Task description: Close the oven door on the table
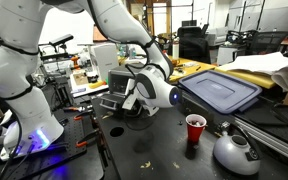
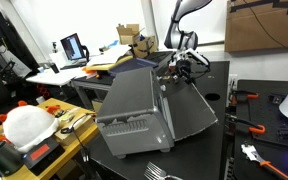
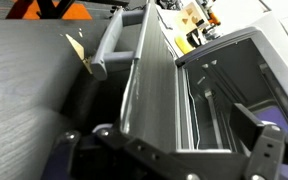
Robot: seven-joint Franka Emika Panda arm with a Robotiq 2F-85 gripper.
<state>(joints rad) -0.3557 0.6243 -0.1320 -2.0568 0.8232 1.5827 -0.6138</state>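
The silver-grey oven [image 2: 132, 108] stands on the black table [image 2: 256, 140]. Its oven door [image 2: 191, 112] hangs partly open, tilted outward. In the wrist view the door [image 3: 159, 85] runs up the middle, with its bar handle [image 3: 114, 45] on the left and the oven's inside [image 3: 234, 75] on the right. My gripper [image 3: 169, 150] is open, with a finger on each side of the door's free edge. In both exterior views the gripper [image 1: 136, 95] [image 2: 176, 68] sits at the oven's front, by the door's top edge. The oven [image 1: 116, 78] is partly hidden behind the arm.
A large blue-grey lid [image 1: 220, 90] lies just beside the oven. A red cup [image 1: 195, 128] and a metal kettle [image 1: 234, 150] stand on the table [image 1: 149, 150] nearer the camera. Hand tools [image 2: 252, 125] lie on the table. A cluttered bench [image 2: 44, 125] is alongside.
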